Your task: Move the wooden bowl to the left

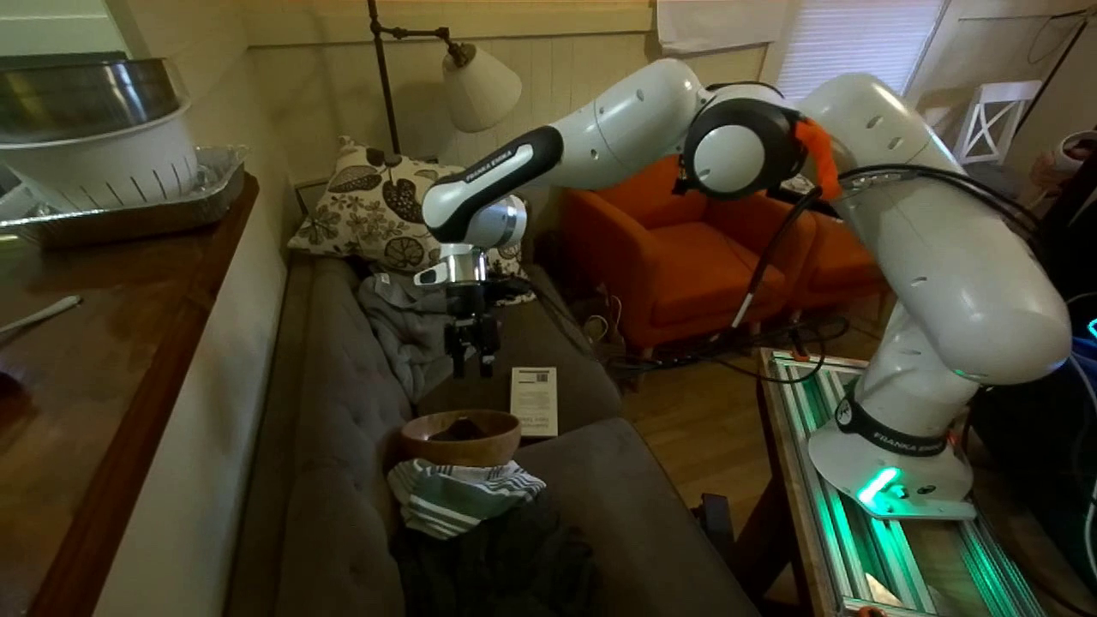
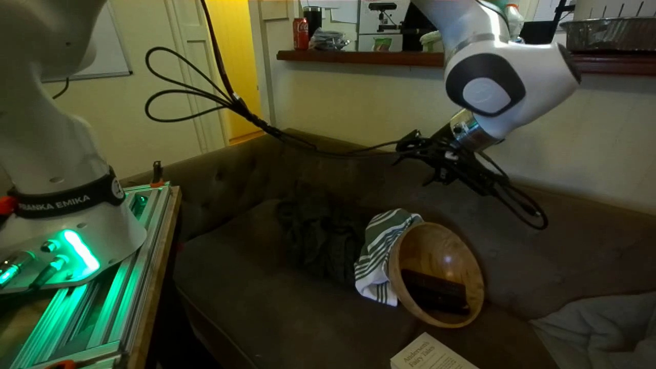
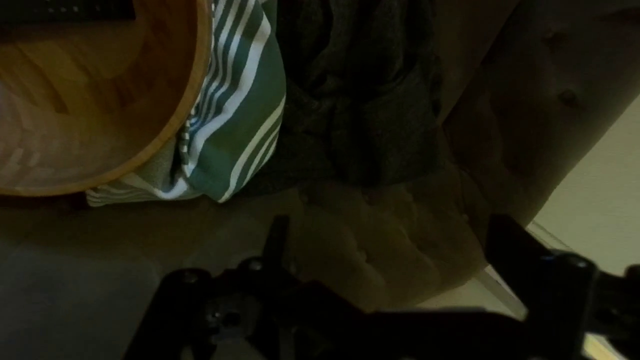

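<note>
Lower than the spread gripper [image 1: 472, 368], a towel [image 1: 463, 499] and book [image 1: 534, 401] were seen beside the bowl [image 2: 439, 251], where a dark object [image 2: 435, 293] was held.

In the wrist view the bowl [image 3: 95, 105] is cut off at ten o'clock, along with the dark block [image 3: 65, 11] inside it, and the fingers [image 3: 517, 262] are dark and blurred at four and seven. In an exterior view the arm [image 2: 538, 82] is cut off at ten and one, the book [image 2: 430, 354] is cropped at five, its finer print too small to read, and the bowl hides part of the striped towel [image 2: 382, 256] on its ten o'clock side
</note>
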Robot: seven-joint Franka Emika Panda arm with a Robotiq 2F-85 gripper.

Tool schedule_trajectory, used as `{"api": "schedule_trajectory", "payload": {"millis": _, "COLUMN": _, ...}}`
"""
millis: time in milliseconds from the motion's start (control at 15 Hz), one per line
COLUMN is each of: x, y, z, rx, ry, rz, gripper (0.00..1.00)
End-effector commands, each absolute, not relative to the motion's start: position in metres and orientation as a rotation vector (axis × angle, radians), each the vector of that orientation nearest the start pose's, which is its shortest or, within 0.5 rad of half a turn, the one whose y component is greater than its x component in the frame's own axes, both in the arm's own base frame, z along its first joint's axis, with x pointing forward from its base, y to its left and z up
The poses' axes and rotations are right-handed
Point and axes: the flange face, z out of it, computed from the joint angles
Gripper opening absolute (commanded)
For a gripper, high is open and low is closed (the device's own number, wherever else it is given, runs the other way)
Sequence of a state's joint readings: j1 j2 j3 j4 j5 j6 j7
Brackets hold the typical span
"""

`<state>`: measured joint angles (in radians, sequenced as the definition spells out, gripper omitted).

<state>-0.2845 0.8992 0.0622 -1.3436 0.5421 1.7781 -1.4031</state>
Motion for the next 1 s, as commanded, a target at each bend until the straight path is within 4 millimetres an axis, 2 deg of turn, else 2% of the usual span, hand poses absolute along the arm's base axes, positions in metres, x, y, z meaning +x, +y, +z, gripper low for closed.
{"api": "schedule_trajectory", "payload": {"millis": 0, "x": 0.699, "y": -0.12, "z": 0.111, "rx": -2.14, "ry": -0.963, "rz": -0.07, "gripper": 1.0}}
{"api": "schedule_trajectory", "payload": {"millis": 200, "x": 0.698, "y": -0.124, "z": 0.074, "rx": -2.112, "ry": -0.877, "rz": -0.016, "gripper": 1.0}}
{"api": "schedule_trajectory", "payload": {"millis": 467, "x": 0.699, "y": -0.14, "z": 0.04, "rx": -2.138, "ry": -0.685, "rz": 0.017, "gripper": 1.0}}
{"api": "schedule_trajectory", "payload": {"millis": 733, "x": 0.701, "y": -0.146, "z": 0.018, "rx": -2.183, "ry": -0.558, "rz": 0.086, "gripper": 1.0}}
{"api": "schedule_trajectory", "payload": {"millis": 933, "x": 0.7, "y": -0.138, "z": 0.01, "rx": -2.204, "ry": -0.509, "rz": 0.158, "gripper": 1.0}}
